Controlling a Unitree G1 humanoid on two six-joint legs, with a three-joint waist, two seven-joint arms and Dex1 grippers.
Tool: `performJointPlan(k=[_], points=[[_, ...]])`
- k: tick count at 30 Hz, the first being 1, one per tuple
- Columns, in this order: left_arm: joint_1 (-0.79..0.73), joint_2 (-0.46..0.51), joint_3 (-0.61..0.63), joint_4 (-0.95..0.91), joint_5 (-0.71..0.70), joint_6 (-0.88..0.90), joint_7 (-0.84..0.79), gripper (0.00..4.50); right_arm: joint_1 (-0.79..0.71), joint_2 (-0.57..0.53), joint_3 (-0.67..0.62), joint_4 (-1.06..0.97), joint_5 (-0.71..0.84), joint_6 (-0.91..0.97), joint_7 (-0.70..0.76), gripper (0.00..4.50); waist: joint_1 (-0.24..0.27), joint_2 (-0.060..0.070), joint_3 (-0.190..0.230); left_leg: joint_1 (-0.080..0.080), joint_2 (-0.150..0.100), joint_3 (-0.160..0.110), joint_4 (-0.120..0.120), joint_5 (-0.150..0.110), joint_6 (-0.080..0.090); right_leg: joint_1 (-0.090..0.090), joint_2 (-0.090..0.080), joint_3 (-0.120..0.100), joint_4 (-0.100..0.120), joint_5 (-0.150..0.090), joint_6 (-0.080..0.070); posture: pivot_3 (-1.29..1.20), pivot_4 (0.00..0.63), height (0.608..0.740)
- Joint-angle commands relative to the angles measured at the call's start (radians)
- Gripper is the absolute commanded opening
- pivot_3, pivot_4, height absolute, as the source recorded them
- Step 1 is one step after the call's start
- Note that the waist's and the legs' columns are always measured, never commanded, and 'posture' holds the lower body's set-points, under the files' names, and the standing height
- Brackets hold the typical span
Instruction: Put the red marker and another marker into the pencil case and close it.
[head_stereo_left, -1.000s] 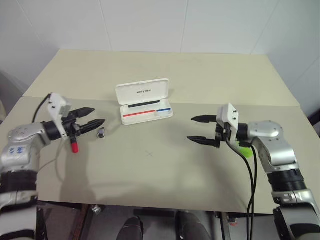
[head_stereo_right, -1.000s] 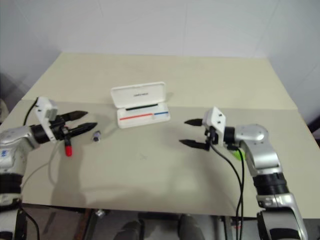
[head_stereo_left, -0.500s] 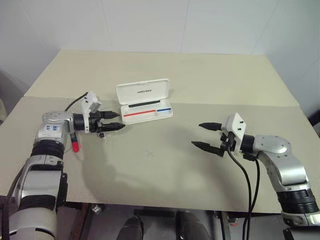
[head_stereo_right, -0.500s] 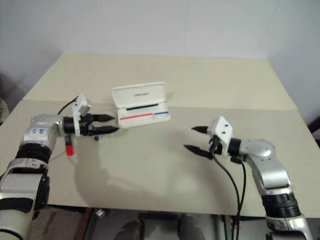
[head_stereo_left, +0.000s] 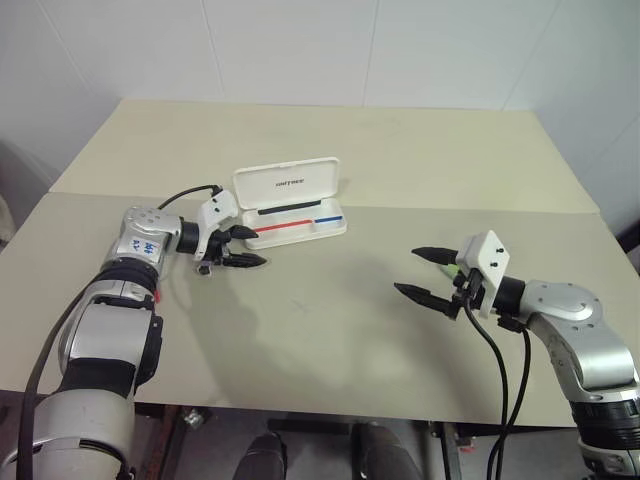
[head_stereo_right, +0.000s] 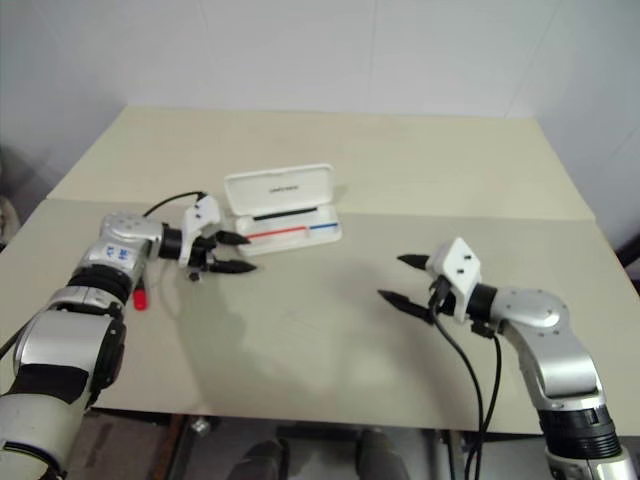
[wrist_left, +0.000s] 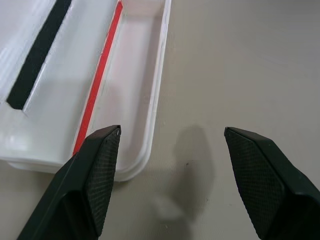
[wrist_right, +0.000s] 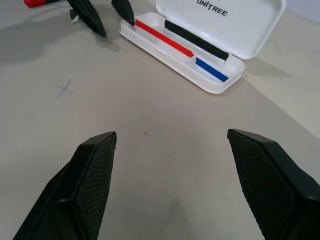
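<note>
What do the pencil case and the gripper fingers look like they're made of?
The pencil case: apparently hard white plastic, smooth and slightly glossy, judging by its rounded moulded edges and the stiff lid standing open. The right gripper's fingers: black, matte, with a fine cross-hatched grip texture; probably plastic or rubber-faced, the look leaves that open.

Beige table (head_stereo_left: 420, 150) with a seam line running across it — far part a slightly different sheet. Faint pencilled cross (head_stereo_left: 299, 307) near the middle. White panelled wall (head_stereo_left: 300, 50) behind, thin vertical joints. Even, soft light — dark floor under the near edge.
</note>
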Motion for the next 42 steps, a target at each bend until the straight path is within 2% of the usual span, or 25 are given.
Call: performJointPlan(k=[1, 5, 6, 11, 23, 27, 38, 42], points=[[-0.039, -0.009, 0.010, 0.011, 0.021, -0.013, 0.033, 3.52, 0.000, -0.016, -0.026, -0.048, 0.016, 0.002, -0.017, 4.50, 0.000, 0.000, 0.000, 0.000, 0.000, 0.000, 0.000, 0.000, 0.000, 0.000, 0.000, 0.000, 0.000, 0.000, 0.000, 0.00, 0.150, 0.740], [-0.051, -0.026, 0.008, 0.027, 0.050, -0.010, 0.094, 4.42, -0.001, -0.023, -0.029, -0.055, 0.017, 0.006, -0.027, 4.50, 0.000, -0.001, 0.000, 0.000, 0.000, 0.000, 0.001, 0.000, 0.000, 0.000, 0.000, 0.000, 0.000, 0.000, 0.000, 0.00, 0.150, 0.740], [-0.053, -0.029, 0.009, 0.030, 0.055, -0.005, 0.103, 4.48, 0.001, -0.025, -0.030, -0.056, 0.017, 0.006, -0.029, 4.50, 0.000, -0.001, 0.000, 0.000, 0.000, 0.000, 0.001, 0.000, 0.000, 0.000, 0.000, 0.000, 0.000, 0.000, 0.000, 0.00, 0.150, 0.740], [-0.057, -0.038, -0.007, 0.044, 0.098, -0.011, 0.167, 4.48, 0.005, -0.033, -0.032, -0.057, 0.021, 0.006, -0.031, 4.50, -0.001, -0.001, 0.000, 0.000, 0.000, 0.000, 0.004, 0.000, 0.000, 0.001, 0.000, 0.000, 0.002, 0.001, 0.001, 0.00, 0.150, 0.740], [-0.056, -0.052, -0.035, 0.061, 0.169, 0.038, 0.177, 4.48, -0.002, -0.042, -0.029, -0.047, 0.023, 0.003, -0.029, 4.50, -0.003, -0.001, 0.001, 0.000, 0.000, 0.000, 0.005, 0.000, 0.000, 0.002, 0.000, 0.000, 0.003, 0.001, 0.002, 0.00, 0.150, 0.740], [-0.057, -0.052, -0.037, 0.062, 0.176, 0.047, 0.182, 3.64, -0.006, -0.042, -0.027, -0.045, 0.021, 0.004, -0.030, 4.50, -0.003, -0.001, 0.001, 0.000, 0.000, 0.000, 0.005, 0.000, 0.000, 0.002, 0.000, 0.000, 0.003, 0.001, 0.002, 0.00, 0.150, 0.740], [-0.061, -0.056, -0.032, 0.060, 0.181, 0.036, 0.182, 0.07, -0.017, -0.041, -0.022, -0.030, 0.015, -0.002, -0.028, 4.50, -0.003, -0.001, 0.001, 0.000, -0.001, 0.000, 0.005, 0.000, 0.001, 0.002, 0.000, 0.001, 0.003, 0.001, 0.002, 0.00, 0.150, 0.740], [-0.066, -0.056, -0.028, 0.058, 0.178, 0.031, 0.184, 0.03, -0.026, -0.042, -0.019, -0.019, 0.014, -0.006, -0.024, 4.50, -0.003, -0.001, 0.001, 0.001, -0.001, 0.000, 0.005, 0.000, 0.001, 0.002, 0.000, 0.001, 0.004, 0.001, 0.002, 0.00, 0.150, 0.740]])
